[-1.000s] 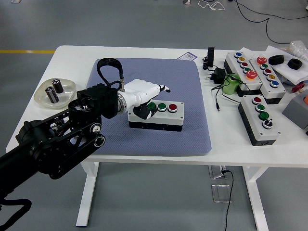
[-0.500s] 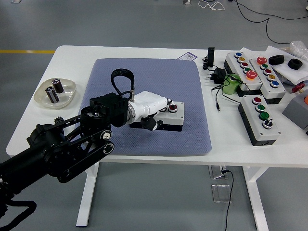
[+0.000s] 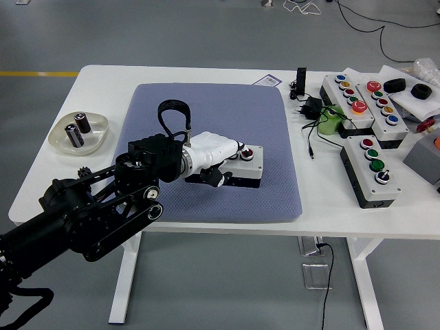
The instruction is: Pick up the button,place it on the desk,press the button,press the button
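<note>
Head view: glossy white left hand (image 3: 218, 155) lying over boxy grey button box (image 3: 244, 169), fingers loosely curled, pressing its top; box resting mid quilted blue-grey mat (image 3: 213, 103), one red round button (image 3: 248, 153) showing.
</note>
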Controlling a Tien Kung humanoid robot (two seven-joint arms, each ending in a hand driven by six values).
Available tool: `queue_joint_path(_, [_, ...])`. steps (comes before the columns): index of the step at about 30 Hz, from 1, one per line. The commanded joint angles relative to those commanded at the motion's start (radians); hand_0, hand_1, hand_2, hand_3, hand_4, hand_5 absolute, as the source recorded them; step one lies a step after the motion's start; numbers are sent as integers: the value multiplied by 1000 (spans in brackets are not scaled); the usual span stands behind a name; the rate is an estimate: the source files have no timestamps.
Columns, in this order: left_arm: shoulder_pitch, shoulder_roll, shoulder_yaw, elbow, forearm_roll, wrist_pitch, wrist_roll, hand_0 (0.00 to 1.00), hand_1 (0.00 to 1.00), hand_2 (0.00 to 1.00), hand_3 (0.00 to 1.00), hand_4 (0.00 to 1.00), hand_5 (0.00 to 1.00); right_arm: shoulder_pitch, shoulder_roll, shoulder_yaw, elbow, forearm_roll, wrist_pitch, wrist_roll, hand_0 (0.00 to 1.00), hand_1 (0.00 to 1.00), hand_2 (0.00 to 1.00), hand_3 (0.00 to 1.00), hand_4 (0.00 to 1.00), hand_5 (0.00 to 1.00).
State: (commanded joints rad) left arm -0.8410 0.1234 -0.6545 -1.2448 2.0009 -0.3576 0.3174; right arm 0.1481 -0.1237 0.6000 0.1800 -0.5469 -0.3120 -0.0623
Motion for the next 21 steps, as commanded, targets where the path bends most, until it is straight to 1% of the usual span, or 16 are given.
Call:
queue_joint_path(3, [-15, 2, 24, -4, 20, -10, 2, 14, 2, 50, 837, 506, 2, 0, 0, 0, 0, 0, 1, 0, 656, 574, 609, 648, 280, 281])
queue_joint_path(4, [-23, 3, 36, -4, 28, -15, 3, 13, 2, 47, 782, 503, 2, 1, 0, 0, 0, 0, 1, 0, 657, 574, 609, 649, 280, 281])
queue_joint_path(7, [-43, 1, 60, 2, 41, -40, 8, 13, 2, 47, 782, 503, 2, 2, 1, 0, 0, 0, 1, -1, 657, 574, 609, 649, 280, 281])
queue_joint_path(9, [-50, -2, 67, 9, 41, -56, 10, 13, 2, 47, 782, 503, 2, 3, 1, -2, 0, 2, 1, -1, 657, 574, 609, 649, 280, 281])
queue_joint_path(10, [-52, -2, 68, 11, 40, -61, 10, 12, 2, 46, 743, 503, 2, 3, 1, -2, 0, 3, 0, 0, 656, 574, 609, 648, 280, 281])
queue_joint_path(14, [-56, -5, 70, 22, 31, -81, 14, 12, 2, 46, 743, 503, 2, 4, 1, -1, 0, 2, 1, 0, 656, 574, 609, 648, 280, 281])
queue_joint_path(16, [-56, -5, 68, 26, 31, -82, 15, 14, 2, 47, 725, 501, 2, 4, 0, 1, 0, 1, 1, 1, 656, 574, 609, 648, 280, 281])
queue_joint_path(21, [-58, -5, 55, 31, 24, -77, 12, 14, 2, 47, 725, 501, 2, 3, 0, 5, 0, -3, 1, 1, 656, 574, 609, 648, 280, 281])
